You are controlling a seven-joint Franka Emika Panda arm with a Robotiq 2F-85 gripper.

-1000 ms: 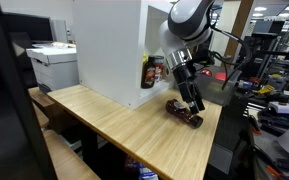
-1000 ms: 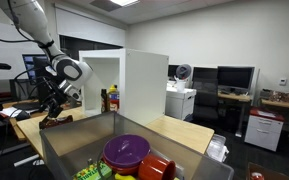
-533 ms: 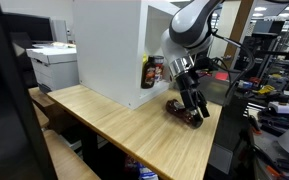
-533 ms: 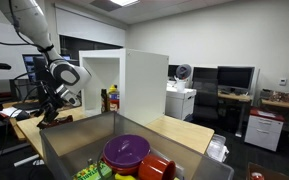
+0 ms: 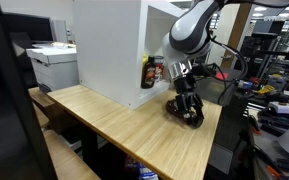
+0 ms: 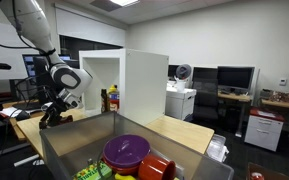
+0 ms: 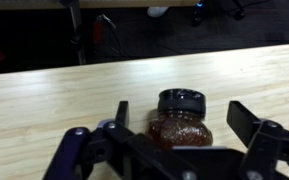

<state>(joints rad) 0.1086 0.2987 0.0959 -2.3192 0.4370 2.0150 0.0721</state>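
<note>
A small jar [image 7: 181, 130] of dark reddish-brown contents with a black lid [image 7: 181, 99] lies on its side on the light wooden table [image 7: 54, 100]. My gripper [image 7: 184, 118] is open and lowered over it, one finger on each side of the jar, with gaps left between pads and glass. In both exterior views the gripper [image 5: 187, 108] [image 6: 50, 116] points down at the table near its end, in front of the white cabinet [image 5: 109, 50]. The jar [image 5: 196, 119] is mostly hidden behind the fingers there.
The open white cabinet [image 6: 134, 85] holds bottles [image 5: 153, 71] [image 6: 111, 99] on its floor. The table edge [image 5: 216, 125] is close beside the jar. A clear bin [image 6: 59, 150] with a purple bowl [image 6: 127, 152] stands in the foreground. A printer [image 5: 52, 65] sits behind.
The gripper has come down over the jar, so its fingers now straddle it. The jaws stayed open and the jar has not moved.
</note>
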